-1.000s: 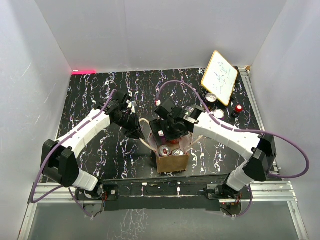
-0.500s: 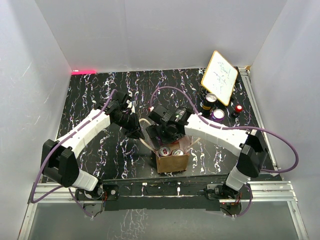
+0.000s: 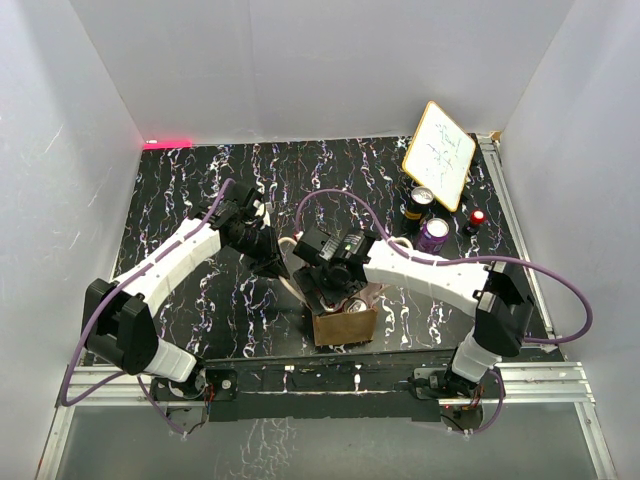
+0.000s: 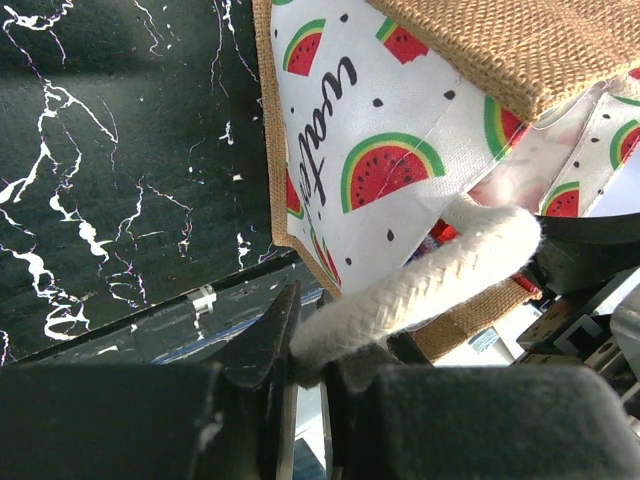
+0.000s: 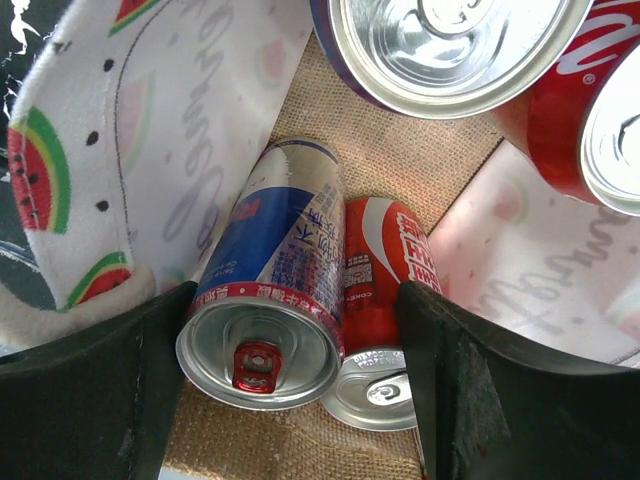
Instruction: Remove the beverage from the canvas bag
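Observation:
The canvas bag stands near the table's front edge, tan burlap with a watermelon-print lining. My left gripper is shut on its cream rope handle and holds it out to the left. My right gripper is down inside the bag, open. Its fingers flank two leaning beverage cans, a blue-and-silver can and a slim red can. Each finger sits right against a can. Two more cans, one silver-topped and one red, stand higher in the bag. From above, the right gripper covers the bag's mouth.
At the back right a small whiteboard leans, with a black can, a purple can and a small red object in front of it. White walls enclose the black marbled table on three sides.
My right arm has lowered its gripper into the bag, and its jaws have narrowed round the two cans. The cans at the back right are uncovered. The left arm is unchanged.

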`<state>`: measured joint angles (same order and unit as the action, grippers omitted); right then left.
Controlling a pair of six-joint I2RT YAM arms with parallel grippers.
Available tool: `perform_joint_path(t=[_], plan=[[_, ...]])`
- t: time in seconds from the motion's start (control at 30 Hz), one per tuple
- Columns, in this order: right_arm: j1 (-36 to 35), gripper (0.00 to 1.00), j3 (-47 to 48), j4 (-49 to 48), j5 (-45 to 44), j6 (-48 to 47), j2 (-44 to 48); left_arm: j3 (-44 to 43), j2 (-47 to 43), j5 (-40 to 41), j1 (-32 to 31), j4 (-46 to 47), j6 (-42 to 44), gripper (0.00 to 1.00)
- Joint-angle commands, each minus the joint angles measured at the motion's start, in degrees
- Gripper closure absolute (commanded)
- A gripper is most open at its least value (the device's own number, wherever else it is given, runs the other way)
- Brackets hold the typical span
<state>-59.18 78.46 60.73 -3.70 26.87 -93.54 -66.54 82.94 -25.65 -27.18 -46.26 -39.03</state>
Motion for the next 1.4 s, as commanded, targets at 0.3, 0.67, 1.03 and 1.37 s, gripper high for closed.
perform_joint_path(t=[0.3, 0.67, 1.03, 1.37], plan=[[-0.9, 0.27, -1.3, -4.0, -3.1, -1.7, -2.4, -0.6, 0.0, -0.1, 0.1, -0.3, 0.7, 1.00], [-1.1, 0.36, -5.6, -6.8, -2.3, -2.1, -3.1, -0.1, 0.0, -0.1, 0.2, -0.2, 0.9, 1.00], [-1.3, 0.62, 6.0, -0.9, -5.6, -1.9, -0.3, -0.8, 0.9, -0.2, 0.1, -0.6, 1.7, 1.00], [-1.2, 0.79, 17.7, 4.3, -12.4, -1.0, 4.8, -1.7, 2.1, -0.3, 0.1, -1.3, 2.7, 1.00]])
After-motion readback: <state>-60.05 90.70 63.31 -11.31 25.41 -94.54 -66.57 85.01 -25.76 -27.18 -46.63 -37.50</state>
